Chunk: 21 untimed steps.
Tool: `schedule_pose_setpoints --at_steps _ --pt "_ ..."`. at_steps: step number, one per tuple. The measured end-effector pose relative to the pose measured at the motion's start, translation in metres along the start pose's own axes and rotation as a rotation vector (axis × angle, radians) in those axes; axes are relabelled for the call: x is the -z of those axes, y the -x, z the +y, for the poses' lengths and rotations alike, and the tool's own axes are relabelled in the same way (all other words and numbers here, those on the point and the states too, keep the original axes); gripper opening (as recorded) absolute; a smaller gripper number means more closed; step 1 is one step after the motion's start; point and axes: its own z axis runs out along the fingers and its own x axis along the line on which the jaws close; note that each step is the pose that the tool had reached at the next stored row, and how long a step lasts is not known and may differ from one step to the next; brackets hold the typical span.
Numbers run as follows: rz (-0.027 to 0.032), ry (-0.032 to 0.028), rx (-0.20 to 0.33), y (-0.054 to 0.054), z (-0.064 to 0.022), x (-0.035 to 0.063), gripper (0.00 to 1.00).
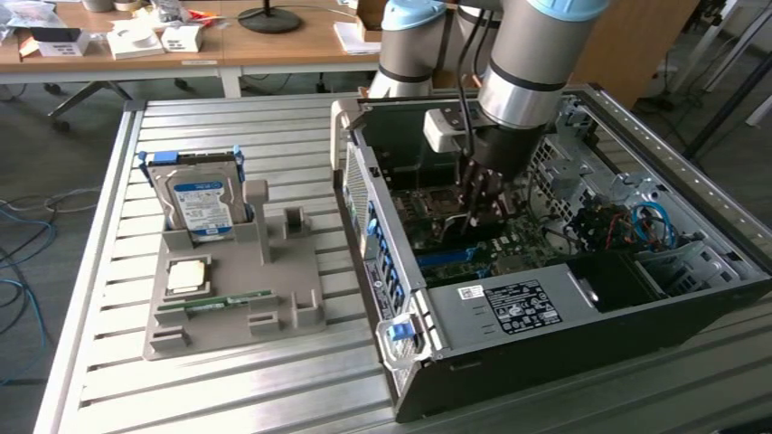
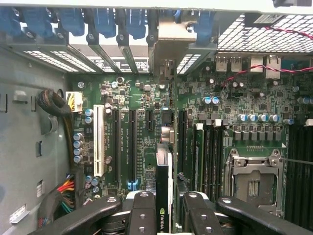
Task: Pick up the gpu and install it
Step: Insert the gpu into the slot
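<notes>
On the slatted metal table, an open computer case lies on its side, its motherboard facing up. Beside it, towards the exterior view's left, a grey fixture tray carries a hard drive standing upright and a green memory stick lying flat. Behind the table stand wooden desks bearing small boxes and a lamp base, and blue cables trail across the grey floor. The arm reaches down into the case, with the gripper low over the board. In the wrist view its black fingers are clamped on the gpu, one on either side. The card is held edge-on above the board, between the long black expansion slots and the memory slots beside the processor socket. Whether its edge has entered a slot cannot be determined.
</notes>
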Motion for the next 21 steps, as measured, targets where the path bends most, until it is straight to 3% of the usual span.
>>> schedule_pose_setpoints --at_steps 21 --pt "-0.0001 0.0000 0.000 -0.0001 0.0032 -0.0055 0.26"
